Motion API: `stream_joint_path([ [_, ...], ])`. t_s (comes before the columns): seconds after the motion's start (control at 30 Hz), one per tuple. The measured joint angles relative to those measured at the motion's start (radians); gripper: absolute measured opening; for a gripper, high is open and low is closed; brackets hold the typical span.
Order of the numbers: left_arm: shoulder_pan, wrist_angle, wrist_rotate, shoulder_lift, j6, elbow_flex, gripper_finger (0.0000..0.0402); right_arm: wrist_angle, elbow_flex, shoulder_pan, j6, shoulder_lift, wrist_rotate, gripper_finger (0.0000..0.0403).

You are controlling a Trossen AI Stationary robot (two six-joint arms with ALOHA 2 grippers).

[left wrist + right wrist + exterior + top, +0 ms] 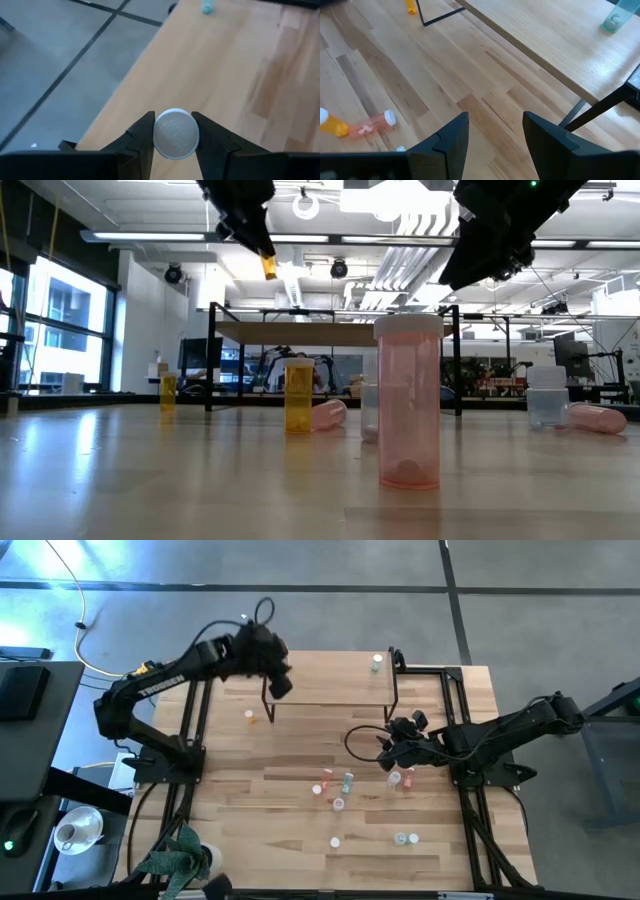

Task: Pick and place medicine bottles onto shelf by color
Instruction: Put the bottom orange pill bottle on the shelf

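Note:
My left gripper is over the left end of the small wooden shelf, shut on an orange medicine bottle with a white cap. A teal bottle stands on the shelf's far right corner and also shows in the left wrist view. My right gripper hovers open and empty above the table, right of centre; in its wrist view nothing lies between the fingers. Several bottles stand or lie on the table, such as a teal one and a pink one. My left gripper pinches the bottle's white cap between its two fingers, one on each side. The fingers come from above, slanting down. The bottle hangs upright below the fingers, lifted clear above the shelf.
An orange bottle stands on the table by the shelf's left legs. A pink bottle lies on its side near the right gripper. The shelf's black legs stand beside the right arm. Two bottles stand toward the near edge.

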State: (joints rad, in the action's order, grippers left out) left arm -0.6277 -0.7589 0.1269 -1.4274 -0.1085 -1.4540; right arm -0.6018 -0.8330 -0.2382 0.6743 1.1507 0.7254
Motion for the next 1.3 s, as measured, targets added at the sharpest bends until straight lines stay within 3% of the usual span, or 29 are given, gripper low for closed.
stream_joint_path([
  [0.27, -0.096, -0.083, -0.022, -0.131, 0.019, -0.075, 0.0108, 0.0, 0.0, 0.0, 0.006, 0.0, 0.0, 0.0178],
  [0.6, -0.152, -0.113, -0.046, -0.226, 0.031, -0.077, 0.0108, 0.0, 0.0, 0.0, 0.0, 0.0, 0.0, 0.0178],
  [1.3, -0.218, -0.106, -0.045, -0.259, 0.098, -0.078, 0.0108, 0.0, 0.0, 0.0, 0.001, 0.0, 0.0, 0.0178],
])
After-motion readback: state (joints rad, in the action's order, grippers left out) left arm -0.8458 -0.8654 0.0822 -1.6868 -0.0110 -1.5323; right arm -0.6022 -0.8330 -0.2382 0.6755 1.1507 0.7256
